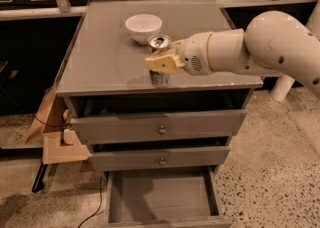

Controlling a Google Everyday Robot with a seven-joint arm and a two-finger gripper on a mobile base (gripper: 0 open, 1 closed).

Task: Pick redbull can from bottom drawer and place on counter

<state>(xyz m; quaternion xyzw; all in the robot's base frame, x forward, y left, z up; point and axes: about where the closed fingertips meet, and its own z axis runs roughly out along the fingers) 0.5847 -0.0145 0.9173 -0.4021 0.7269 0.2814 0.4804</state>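
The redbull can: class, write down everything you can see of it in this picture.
The redbull can is a slim metal can with a shiny silver top. Its darker lower body shows below the grip. It stands upright over the front part of the counter, just in front of the white bowl. The pincer is clamped around its middle and hides that part. Whether its base touches the counter cannot be told.
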